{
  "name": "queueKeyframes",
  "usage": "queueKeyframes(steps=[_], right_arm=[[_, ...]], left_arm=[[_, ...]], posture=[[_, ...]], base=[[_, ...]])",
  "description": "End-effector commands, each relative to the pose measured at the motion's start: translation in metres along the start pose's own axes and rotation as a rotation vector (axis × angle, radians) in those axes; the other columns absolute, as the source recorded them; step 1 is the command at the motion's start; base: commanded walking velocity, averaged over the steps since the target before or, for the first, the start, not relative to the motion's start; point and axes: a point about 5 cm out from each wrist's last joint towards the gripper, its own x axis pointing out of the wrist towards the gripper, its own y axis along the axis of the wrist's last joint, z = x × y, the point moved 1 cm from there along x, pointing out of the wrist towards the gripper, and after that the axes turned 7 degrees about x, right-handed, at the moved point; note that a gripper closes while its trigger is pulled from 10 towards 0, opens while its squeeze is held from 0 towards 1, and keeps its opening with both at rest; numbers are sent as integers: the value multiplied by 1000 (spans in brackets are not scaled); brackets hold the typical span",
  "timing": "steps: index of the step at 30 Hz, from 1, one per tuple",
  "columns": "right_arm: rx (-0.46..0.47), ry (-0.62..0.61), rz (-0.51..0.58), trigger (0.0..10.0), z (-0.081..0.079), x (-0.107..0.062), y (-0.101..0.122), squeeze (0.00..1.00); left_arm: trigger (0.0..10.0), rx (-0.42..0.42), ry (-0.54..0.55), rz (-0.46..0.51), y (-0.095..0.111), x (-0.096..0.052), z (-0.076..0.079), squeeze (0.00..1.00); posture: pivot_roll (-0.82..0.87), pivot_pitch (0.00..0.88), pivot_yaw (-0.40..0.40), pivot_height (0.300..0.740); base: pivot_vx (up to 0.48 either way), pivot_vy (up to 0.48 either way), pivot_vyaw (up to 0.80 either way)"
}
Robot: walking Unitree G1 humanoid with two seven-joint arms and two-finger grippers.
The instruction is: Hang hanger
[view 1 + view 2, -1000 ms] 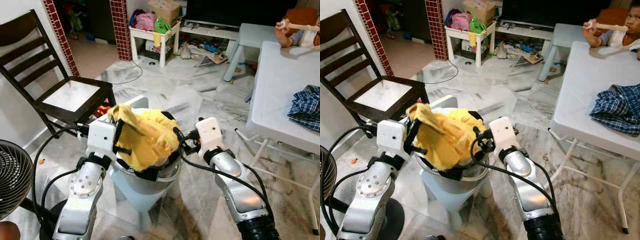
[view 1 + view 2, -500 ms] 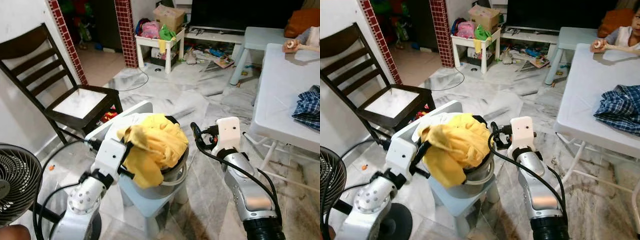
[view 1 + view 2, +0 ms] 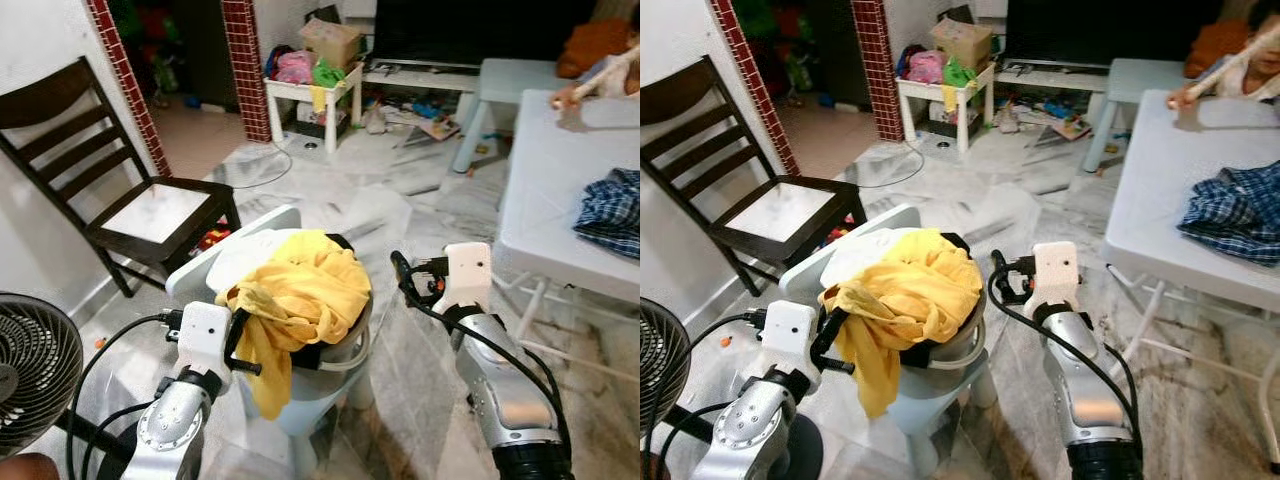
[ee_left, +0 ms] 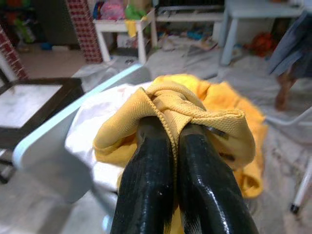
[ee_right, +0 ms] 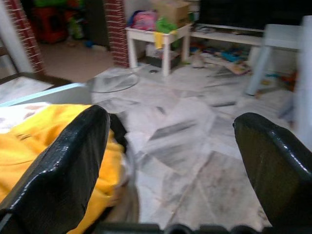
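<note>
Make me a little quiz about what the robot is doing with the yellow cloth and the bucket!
1. True or false: the left tool is shut on the yellow cloth.
2. The right tool is: A) shut on the cloth, B) open beside the bucket, C) holding the checked shirt.
3. Fill in: the bucket stands on a pale blue ____.

Key:
1. True. In the left wrist view a fold of cloth is pinched between the fingers.
2. B. Its fingers are spread wide and hold nothing.
3. Stool. The cloth drapes over the bucket's rim and hangs down its front.
</note>
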Motion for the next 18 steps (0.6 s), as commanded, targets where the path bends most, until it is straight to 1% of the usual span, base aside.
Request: queueKeyframes(steps=[1, 3, 7, 10, 12, 13, 15, 18], right_arm=[[6, -2, 37, 10000, 0, 1, 10, 0], [7, -8, 40, 10000, 1, 1, 11, 0], [11, -25, 46, 10000, 3, 0, 12, 0], [11, -27, 46, 10000, 3, 0, 12, 0], [10, -27, 45, 10000, 3, 0, 12, 0], [10, -26, 45, 10000, 2, 1, 12, 0], [11, -26, 46, 10000, 2, 4, 14, 0], [11, -26, 48, 10000, 2, 5, 15, 0]], left_arm=[[10000, -3, 0, 23, 4, 3, -2, 0], [10000, -9, -5, 32, 7, 5, -1, 0], [10000, -36, -26, 59, 14, 12, 0, 0], [10000, -39, -28, 64, 16, 14, 0, 0], [10000, -43, -22, 63, 16, 15, 0, 0], [10000, -58, -15, 60, 16, 17, 1, 0], [10000, -92, -13, 53, 15, 19, 4, 0], [10000, -99, -20, 54, 15, 19, 5, 0]], posture=[[-35, 0, 75, 740], [-45, 0, 81, 740], [-60, 0, 88, 740], [-61, 0, 88, 740], [-62, 0, 88, 740], [-62, 0, 88, 740], [-64, 0, 86, 740], [-64, 0, 84, 740]], base=[[0, 0, 0], [0, 0, -800], [0, 0, 0], [0, 0, 0], [0, 0, -800], [0, 0, -800], [0, 0, 0], [0, 0, 0]])
